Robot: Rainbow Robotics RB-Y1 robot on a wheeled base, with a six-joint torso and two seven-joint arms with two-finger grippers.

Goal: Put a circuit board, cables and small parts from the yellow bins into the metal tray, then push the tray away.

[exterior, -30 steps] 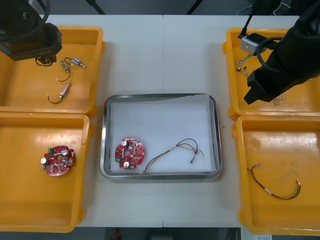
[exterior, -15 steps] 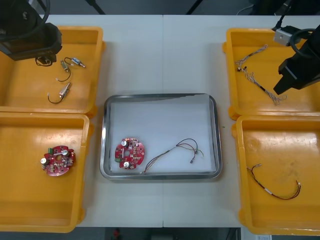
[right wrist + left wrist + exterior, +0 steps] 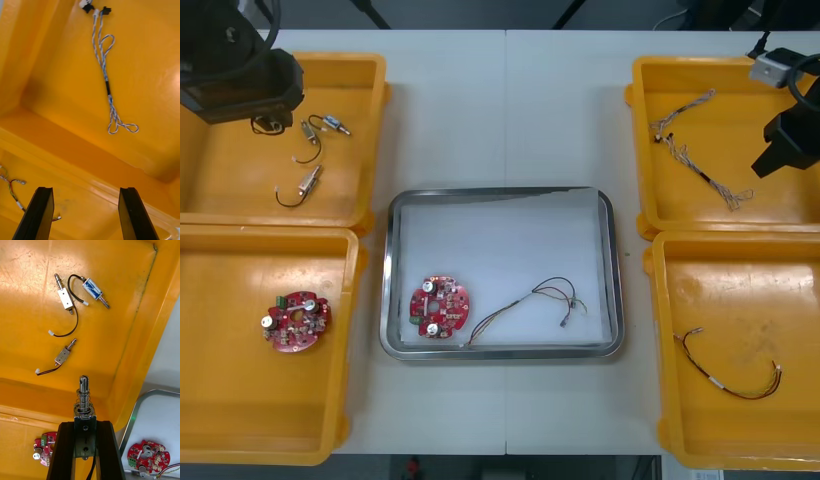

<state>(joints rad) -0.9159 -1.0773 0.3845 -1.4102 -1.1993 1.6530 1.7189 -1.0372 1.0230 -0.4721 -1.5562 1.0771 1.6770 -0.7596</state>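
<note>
one small metal part [image 3: 83, 399] in left claw [image 3: 85, 425]

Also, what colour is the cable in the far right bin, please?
Twisted blue and white cable; right wrist view shows it best.

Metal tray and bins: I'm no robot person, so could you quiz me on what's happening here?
1. True or false: the metal tray already holds a circuit board and a cable.
2. Fill in: the left gripper is shut on a ____.
3. The open right gripper hangs over the far right yellow bin, which holds which cable? A black; B twisted blue and white; C red and yellow.
Key: 1 true. 2 small metal part. 3 B, the twisted blue and white cable.
</note>
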